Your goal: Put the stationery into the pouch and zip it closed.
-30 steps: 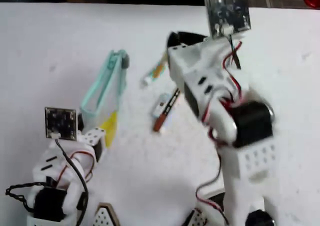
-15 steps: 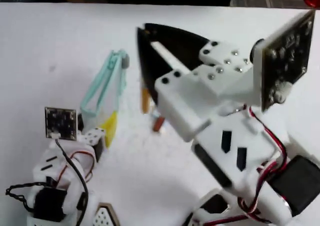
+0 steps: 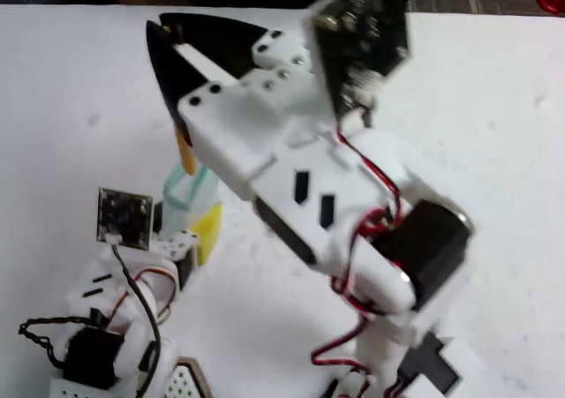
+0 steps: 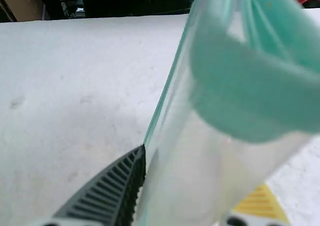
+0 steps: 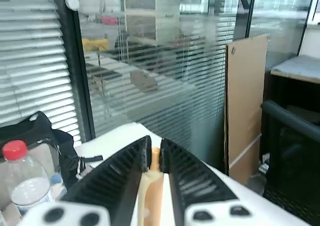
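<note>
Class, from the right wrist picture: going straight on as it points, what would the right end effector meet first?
Nothing close: the right end effector, shut on a pen, aims across the room; probably the window blinds first, depth unclear.

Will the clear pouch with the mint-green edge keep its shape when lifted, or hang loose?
Probably floppy: the clear pouch with the mint-green edge is thin film, and its green band curves loosely. Likely light, since the left gripper holds it at one end. The smooth film may slip from its fingers.
</note>
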